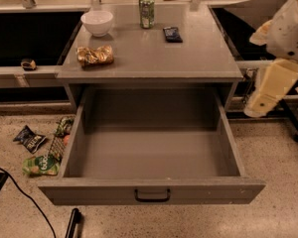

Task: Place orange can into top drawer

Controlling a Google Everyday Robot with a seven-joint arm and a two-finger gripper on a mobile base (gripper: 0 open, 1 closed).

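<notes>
Orange can (95,55) lies on the cabinet top (154,58); gripper (269,90) at far right, well apart, grip unclear.

No word, brand or number can be read anywhere. Print is seen on the green can (146,11), on the dark packet (172,33) near it on the cabinet top (149,58) and on the snack bags (32,140) strewn on the floor (278,157), but none of it can be made out. Nothing legible is borne by the gripper (273,90) either, which is held at the right edge of the view, beside the open top drawer (151,195).
</notes>
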